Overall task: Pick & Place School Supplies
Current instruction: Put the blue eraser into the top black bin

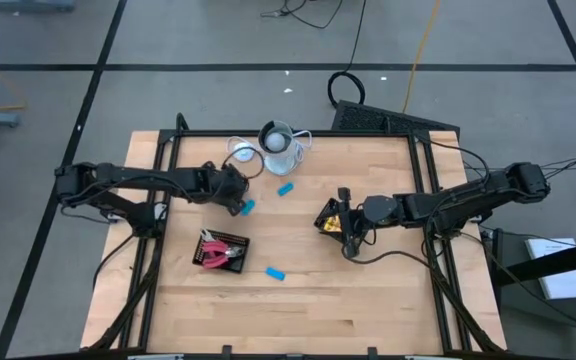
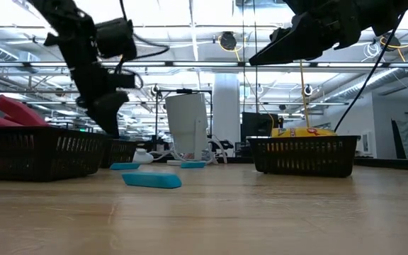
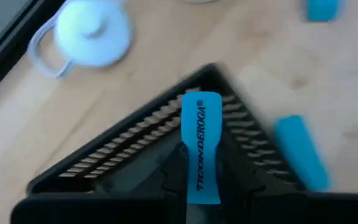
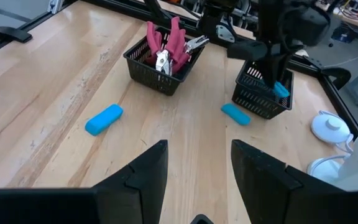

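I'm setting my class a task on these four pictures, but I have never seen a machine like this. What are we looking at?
It is a robot with two dark arms at a wooden table. One picture looks down from above, one looks level across the tabletop, and two come from cameras on the wrists. The left gripper pinches a light-blue eraser over a black mesh basket. The right gripper is open and empty. More blue erasers lie loose. Another basket holds red-handled pliers.
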Action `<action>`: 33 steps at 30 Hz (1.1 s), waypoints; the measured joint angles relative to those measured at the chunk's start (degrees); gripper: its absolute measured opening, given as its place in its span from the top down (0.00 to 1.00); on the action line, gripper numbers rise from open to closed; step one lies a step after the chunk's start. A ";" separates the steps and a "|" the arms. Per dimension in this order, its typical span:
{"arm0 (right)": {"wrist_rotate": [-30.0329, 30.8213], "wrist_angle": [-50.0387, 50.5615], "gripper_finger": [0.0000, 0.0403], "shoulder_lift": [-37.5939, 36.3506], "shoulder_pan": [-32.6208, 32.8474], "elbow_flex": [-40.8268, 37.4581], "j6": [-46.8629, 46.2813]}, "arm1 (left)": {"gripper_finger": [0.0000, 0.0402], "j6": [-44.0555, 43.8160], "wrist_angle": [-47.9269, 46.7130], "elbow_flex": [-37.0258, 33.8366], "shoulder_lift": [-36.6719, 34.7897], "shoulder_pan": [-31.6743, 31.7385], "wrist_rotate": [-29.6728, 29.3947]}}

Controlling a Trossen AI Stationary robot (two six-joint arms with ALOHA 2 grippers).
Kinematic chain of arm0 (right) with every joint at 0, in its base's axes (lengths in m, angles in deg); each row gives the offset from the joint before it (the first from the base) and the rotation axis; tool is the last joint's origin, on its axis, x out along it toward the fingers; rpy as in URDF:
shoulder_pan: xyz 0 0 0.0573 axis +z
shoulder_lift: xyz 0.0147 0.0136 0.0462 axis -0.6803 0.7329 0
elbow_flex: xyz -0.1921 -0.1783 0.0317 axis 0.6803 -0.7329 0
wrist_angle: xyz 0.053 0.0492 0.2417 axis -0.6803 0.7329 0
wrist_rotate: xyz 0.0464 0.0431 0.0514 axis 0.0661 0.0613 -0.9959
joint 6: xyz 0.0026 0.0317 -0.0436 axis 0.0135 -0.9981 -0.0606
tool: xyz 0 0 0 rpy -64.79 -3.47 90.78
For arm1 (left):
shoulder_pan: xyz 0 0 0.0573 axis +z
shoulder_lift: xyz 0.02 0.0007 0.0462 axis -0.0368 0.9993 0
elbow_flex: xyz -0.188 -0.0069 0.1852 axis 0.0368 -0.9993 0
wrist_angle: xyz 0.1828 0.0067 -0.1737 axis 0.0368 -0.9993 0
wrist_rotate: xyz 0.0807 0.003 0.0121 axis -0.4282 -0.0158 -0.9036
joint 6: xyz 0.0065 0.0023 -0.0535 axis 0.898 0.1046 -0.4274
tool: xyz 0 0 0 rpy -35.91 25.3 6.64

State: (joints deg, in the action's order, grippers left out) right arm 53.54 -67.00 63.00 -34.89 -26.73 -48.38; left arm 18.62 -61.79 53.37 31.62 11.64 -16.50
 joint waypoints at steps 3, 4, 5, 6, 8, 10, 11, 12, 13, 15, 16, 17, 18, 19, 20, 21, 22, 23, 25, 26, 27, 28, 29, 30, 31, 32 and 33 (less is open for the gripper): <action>0.00 0.06 0.59 0.00 -0.01 0.00 -0.37 | 0.86 -0.87 0.28 -2.51 -1.37 2.58 2.06; -0.01 0.18 0.59 0.00 -0.01 0.00 -0.38 | 0.86 -0.88 1.33 -3.20 -1.66 3.29 3.93; -0.01 0.22 0.59 0.00 -0.01 0.00 -0.34 | 0.87 -1.04 2.02 -3.99 -2.00 3.91 5.33; -0.01 0.20 0.59 0.00 -0.01 0.00 -0.29 | 0.87 -1.38 2.14 -4.59 -2.35 4.49 5.87; -0.01 0.20 0.59 0.00 0.01 0.00 -0.13 | 0.87 -1.54 2.12 -5.58 -2.49 5.20 5.56; -0.02 0.20 0.59 0.00 0.00 0.00 0.10 | 0.87 -1.83 2.58 -5.96 -2.33 5.54 5.84; -0.03 0.20 0.59 0.00 -0.01 0.00 0.10 | 0.87 -1.79 2.71 -5.96 -2.43 5.60 5.92; -0.01 0.20 0.59 0.00 -0.01 0.00 0.10 | 0.87 -1.62 3.01 -5.92 -2.45 5.67 5.86; -0.03 0.22 0.59 0.00 -0.01 0.00 0.10 | 0.87 -1.41 3.23 -5.92 -2.43 5.71 5.71; -0.03 0.21 0.59 0.00 -0.01 -0.01 0.10 | 0.80 -0.80 3.65 -5.93 -2.43 5.70 5.60; -0.03 0.20 0.59 0.00 0.00 -0.01 0.10 | 0.75 -0.76 4.11 -5.93 -2.43 5.66 5.60; -0.03 0.20 0.59 0.00 0.00 -0.02 0.10 | 0.70 -0.62 4.36 -5.92 -2.43 5.65 5.61; -0.03 0.20 0.59 0.00 0.00 -0.02 0.10 | 0.64 -0.41 4.30 -5.92 -2.43 5.68 5.57; -0.03 0.20 0.59 0.00 0.00 -0.02 0.10 | 0.59 -0.30 4.21 -5.92 -2.43 5.69 5.55; -0.03 0.20 0.59 0.00 -0.01 -0.02 0.10 | 0.54 -0.08 4.17 -5.92 -2.43 5.69 5.55; -0.03 0.20 0.59 0.00 -0.01 -0.02 0.10 | 0.50 0.01 4.11 -5.92 -2.43 5.69 5.55; -0.03 0.20 0.59 0.00 -0.01 -0.02 0.10 | 0.47 0.03 3.95 -5.92 -2.43 5.67 5.55; -0.03 0.20 0.59 0.00 -0.01 -0.02 0.10 | 0.43 0.16 3.84 -5.92 -2.43 5.67 5.57; -0.03 0.20 0.59 0.00 -0.01 -0.02 0.10 | 0.39 0.70 3.86 -5.92 -2.43 5.69 5.57; -0.03 0.19 0.59 0.00 -0.01 -0.02 0.10 | 0.37 0.69 3.98 -5.92 -2.43 5.69 5.55; -0.03 0.20 0.59 0.00 -0.01 -0.02 0.10 | 0.36 0.67 4.32 -5.92 -2.52 5.69 5.57; -0.03 0.20 0.59 0.00 0.00 -0.02 0.10 | 0.35 0.48 4.70 -5.92 -3.14 5.63 5.61; -0.03 0.20 0.59 0.00 -0.01 -0.02 0.10 | 0.35 0.18 5.00 -5.90 -4.11 5.36 5.80; -0.03 0.20 0.59 0.00 -0.01 -0.02 0.10 | 0.35 0.08 5.57 -5.61 -4.88 4.75 5.90; -0.03 0.20 0.59 0.00 0.01 -0.02 0.10 | 0.36 0.06 6.72 -5.18 -5.41 4.01 6.35; -0.03 0.19 0.59 0.00 0.01 -0.02 0.10 | 0.36 0.05 7.34 -4.77 -5.95 3.16 6.88; -0.03 0.19 0.59 0.00 -0.01 -0.02 0.10 | 0.37 0.07 7.28 -4.45 -6.81 2.23 7.11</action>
State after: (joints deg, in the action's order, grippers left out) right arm 53.51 -66.80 63.00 -34.90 -26.75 -48.29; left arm 18.69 -54.51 48.91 24.81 13.87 -9.38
